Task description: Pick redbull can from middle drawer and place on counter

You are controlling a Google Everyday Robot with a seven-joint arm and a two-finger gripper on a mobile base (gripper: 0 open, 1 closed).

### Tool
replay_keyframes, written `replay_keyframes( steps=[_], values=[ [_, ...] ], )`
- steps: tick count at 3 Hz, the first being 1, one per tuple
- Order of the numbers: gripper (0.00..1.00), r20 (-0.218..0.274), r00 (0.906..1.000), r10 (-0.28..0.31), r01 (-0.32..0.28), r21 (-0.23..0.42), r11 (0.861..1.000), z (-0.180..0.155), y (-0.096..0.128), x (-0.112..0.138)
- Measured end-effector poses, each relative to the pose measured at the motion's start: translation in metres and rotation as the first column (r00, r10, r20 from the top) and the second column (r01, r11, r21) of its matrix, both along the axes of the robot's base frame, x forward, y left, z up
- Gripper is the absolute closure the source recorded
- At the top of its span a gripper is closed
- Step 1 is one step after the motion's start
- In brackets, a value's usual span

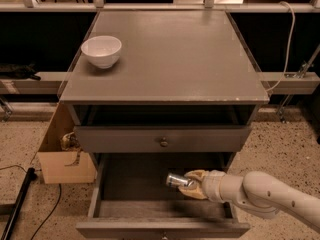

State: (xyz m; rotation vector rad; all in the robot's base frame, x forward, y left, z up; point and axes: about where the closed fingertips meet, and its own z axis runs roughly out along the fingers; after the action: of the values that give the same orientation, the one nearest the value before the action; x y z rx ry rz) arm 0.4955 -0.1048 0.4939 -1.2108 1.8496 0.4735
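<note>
The middle drawer [127, 184] is pulled open below the upper grey drawer [163, 139]. My gripper [190, 185] reaches in from the lower right and is shut on the redbull can [176, 180]. The silver can lies on its side, its end pointing left, held above the drawer floor near the middle right. The counter [180, 59] is the flat grey top of the cabinet.
A white bowl [101, 51] stands on the counter's left side. A cardboard box [62, 149] sits on the floor left of the cabinet, with a black cable [20, 204] beside it. A white cable [289, 39] hangs at the right. Shelving runs behind.
</note>
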Motion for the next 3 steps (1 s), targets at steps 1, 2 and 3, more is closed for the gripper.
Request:
replay_keyframes(
  steps=[1, 2, 3],
  values=[
    [1.00, 0.071, 0.9975, 0.000, 0.000, -0.002, 1.000, 0.063, -0.045, 0.002],
    [1.00, 0.118, 0.9928, 0.021, -0.024, 0.023, 0.999, 0.117, -0.073, -0.010],
    [1.00, 0.113, 0.9933, 0.020, -0.023, 0.022, 0.999, 0.114, -0.072, -0.010]
  ],
)
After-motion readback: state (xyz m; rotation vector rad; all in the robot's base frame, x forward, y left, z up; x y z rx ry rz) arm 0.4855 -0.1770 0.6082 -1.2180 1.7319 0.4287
